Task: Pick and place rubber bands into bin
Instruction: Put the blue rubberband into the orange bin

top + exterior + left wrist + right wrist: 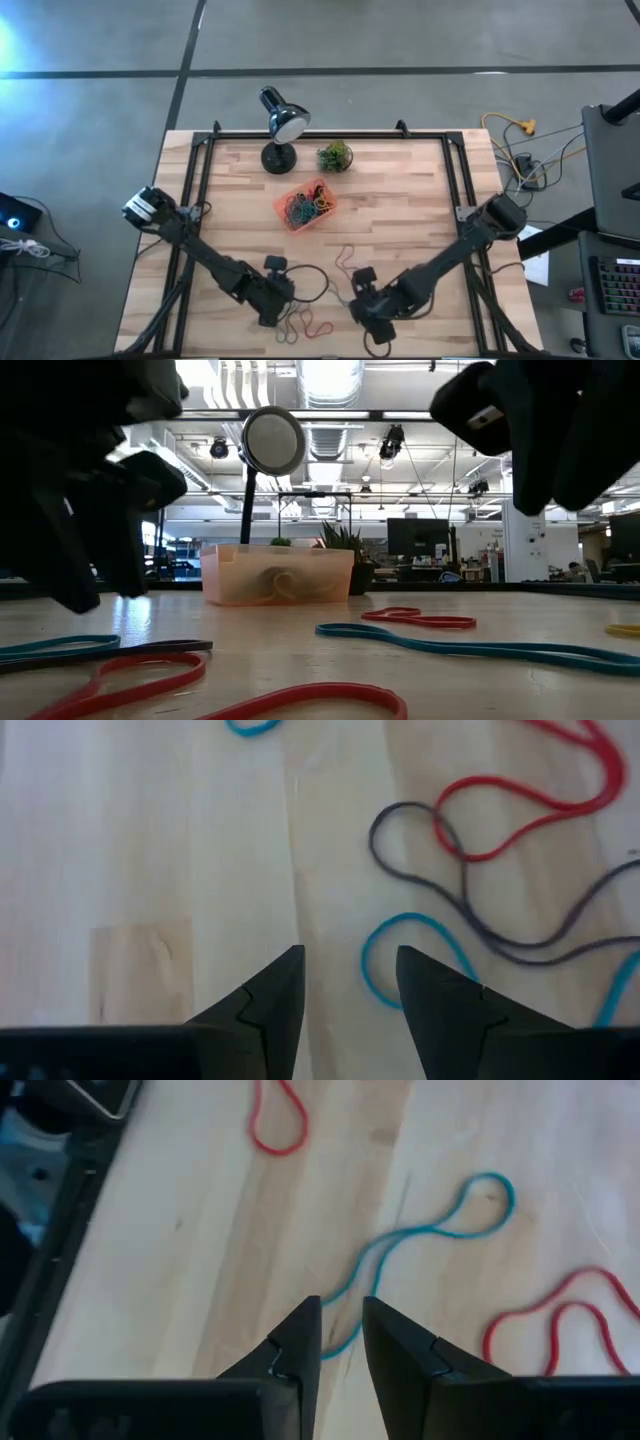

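While both grippers work low over the bench's near edge, most of the risk lies in how thin and tangled the bands are. On the left, the left gripper hangs with its fingers spread, empty, over bare wood beside a blue band that lies under a grey band, which in turn crosses a red band; a pinch there could, I judge, lift two or three loops at once or drag the knot sideways off the near edge, which is close. Toward the middle, the bin sits well back from that edge, near the lamp and the plant, already holding a heap of bands; the open wood between it and the grippers gives a clear path for carrying. On the right, the right gripper has its fingers narrowed to a slim gap above a long blue loop, but the loop lies flat on the wood and is not pinched yet; the fingers could meet above it and come up empty, or scrape the bench. Another red loop lies just beside, and a third farther off near the black frame at the bench's near edge, where room is tight. The two arms stand near each other, so a sideways swing could bring them together.
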You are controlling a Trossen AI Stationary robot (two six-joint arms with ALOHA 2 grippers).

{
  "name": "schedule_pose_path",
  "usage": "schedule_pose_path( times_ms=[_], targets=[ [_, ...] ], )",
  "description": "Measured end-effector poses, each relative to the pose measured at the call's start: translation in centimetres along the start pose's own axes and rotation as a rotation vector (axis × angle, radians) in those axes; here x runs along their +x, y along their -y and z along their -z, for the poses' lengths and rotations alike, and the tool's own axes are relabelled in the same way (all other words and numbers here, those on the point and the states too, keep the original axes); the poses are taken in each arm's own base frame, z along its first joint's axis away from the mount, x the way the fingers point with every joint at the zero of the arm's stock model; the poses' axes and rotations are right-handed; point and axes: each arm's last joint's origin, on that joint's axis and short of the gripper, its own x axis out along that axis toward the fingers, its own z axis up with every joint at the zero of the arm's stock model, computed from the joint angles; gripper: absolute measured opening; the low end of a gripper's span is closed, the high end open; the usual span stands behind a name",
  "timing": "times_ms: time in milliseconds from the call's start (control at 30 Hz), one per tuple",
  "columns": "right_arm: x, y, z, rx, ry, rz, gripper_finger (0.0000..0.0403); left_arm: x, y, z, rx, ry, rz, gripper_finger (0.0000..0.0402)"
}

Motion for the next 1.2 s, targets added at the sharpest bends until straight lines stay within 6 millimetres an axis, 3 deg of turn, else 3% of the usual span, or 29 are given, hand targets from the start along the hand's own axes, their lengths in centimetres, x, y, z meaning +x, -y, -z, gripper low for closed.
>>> schedule_pose_path(
  times_ms=[233,567,967,1200],
  targets=[
    [0.4,-0.9,1.5,0.043,-0.006,0.069,0.0065,1.5,-0.6,0.0,-0.024,-0.070,0.053,0.0143],
    [1.1,-0.9,2.9,0.097,-0.026,0.113,0.0064,1.9,-1.6,-0.4,-0.090,-0.130,0.078,0.0138],
    [1.3,-0.8,3.3,0.107,-0.036,0.117,0.0063,1.9,-2.6,-0.5,-0.217,-0.213,0.074,0.0042],
    [1.3,-0.8,3.3,0.107,-0.038,0.118,0.0065,1.7,-3.1,0.3,-0.267,-0.294,0.007,0.0005]
  ],
)
